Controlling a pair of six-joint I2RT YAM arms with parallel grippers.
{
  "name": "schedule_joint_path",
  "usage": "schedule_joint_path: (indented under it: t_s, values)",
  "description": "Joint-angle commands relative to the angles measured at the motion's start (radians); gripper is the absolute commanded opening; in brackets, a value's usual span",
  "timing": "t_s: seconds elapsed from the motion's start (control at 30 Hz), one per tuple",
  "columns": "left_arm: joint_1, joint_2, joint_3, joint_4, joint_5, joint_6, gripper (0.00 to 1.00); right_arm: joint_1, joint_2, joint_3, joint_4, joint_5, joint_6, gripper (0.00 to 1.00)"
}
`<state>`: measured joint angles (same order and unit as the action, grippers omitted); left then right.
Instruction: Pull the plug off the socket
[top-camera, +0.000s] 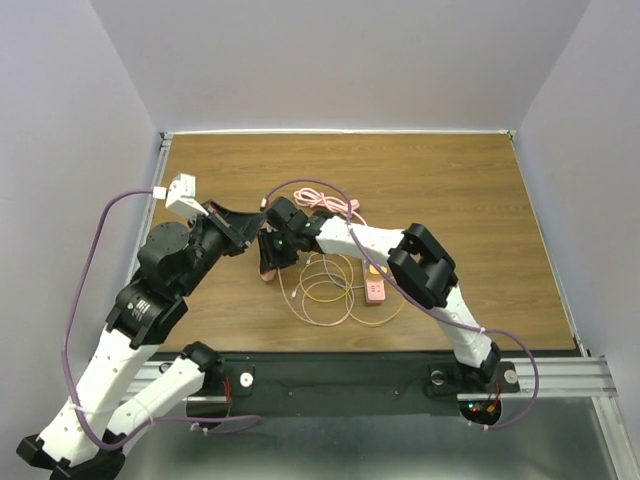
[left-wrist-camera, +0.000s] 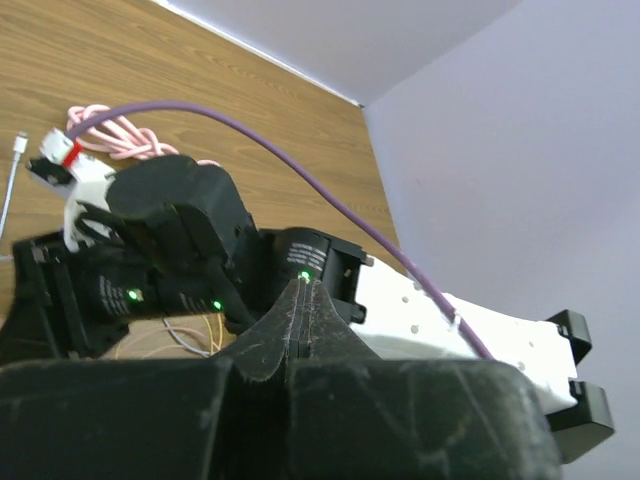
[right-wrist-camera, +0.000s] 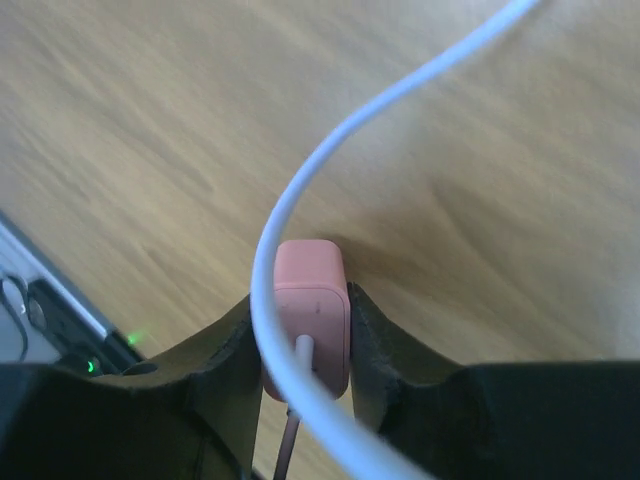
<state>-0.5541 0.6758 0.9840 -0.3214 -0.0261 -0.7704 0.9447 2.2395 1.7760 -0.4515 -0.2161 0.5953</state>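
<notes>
The right gripper (right-wrist-camera: 303, 302) is grasping a smooth, rounded pink plug (right-wrist-camera: 305, 275) over the grainy wood table (top-camera: 450, 180), well inside its edges. The left gripper (left-wrist-camera: 302, 300) is pinching shut on nothing. The flat pink socket (top-camera: 375, 291) is lying mid-table beside thin looping cables (top-camera: 325, 296)

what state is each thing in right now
left tool: shut, holding nothing
right tool: shut on the pink adapter
pink adapter: clamped in the right tool, a cable plugged into it
power strip: flat on the table, apart from the pink adapter
pink cord: bundled on the table
white cable: slack, curving past the adapter
</notes>
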Motion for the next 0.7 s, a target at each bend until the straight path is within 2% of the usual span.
schedule_joint_path:
  t_s: [0.0, 0.03, 0.07, 0.13, 0.17, 0.2, 0.33, 0.43, 0.5, 0.67]
  values:
    - [0.006, -0.028, 0.001, -0.011, -0.037, -0.021, 0.00, 0.008, 0.040, 0.126, 0.040, -0.077, 0.032, 0.50]
    - [0.006, -0.028, -0.002, -0.013, -0.038, -0.021, 0.00, 0.009, 0.035, 0.131, 0.040, -0.072, 0.031, 0.56]
    - [0.006, -0.028, -0.004, -0.011, -0.038, -0.021, 0.00, 0.008, 0.014, 0.123, 0.039, -0.065, 0.031, 0.67]
    - [0.006, -0.024, -0.005, -0.010, -0.029, -0.020, 0.00, 0.008, -0.033, 0.087, 0.039, -0.002, 0.028, 0.80]
    - [0.006, -0.021, -0.007, -0.005, -0.023, -0.017, 0.00, 0.009, -0.096, 0.041, 0.036, 0.032, 0.026, 1.00]
    - [0.006, -0.018, -0.008, 0.001, -0.021, -0.015, 0.00, 0.008, -0.096, 0.010, 0.031, 0.068, 0.023, 1.00]
    - [0.006, 0.002, -0.027, 0.031, 0.009, -0.009, 0.00, -0.001, -0.320, -0.131, -0.022, 0.214, 0.012, 1.00]
    - [0.008, 0.025, -0.056, 0.091, 0.070, -0.009, 0.00, -0.003, -0.485, -0.234, -0.070, 0.397, 0.032, 1.00]
    - [0.008, 0.062, -0.079, 0.149, 0.136, 0.000, 0.00, -0.001, -0.597, -0.294, -0.104, 0.441, 0.035, 1.00]
    - [0.006, 0.208, -0.088, 0.257, 0.273, 0.039, 0.00, -0.001, -0.730, -0.383, -0.249, 0.478, 0.073, 1.00]
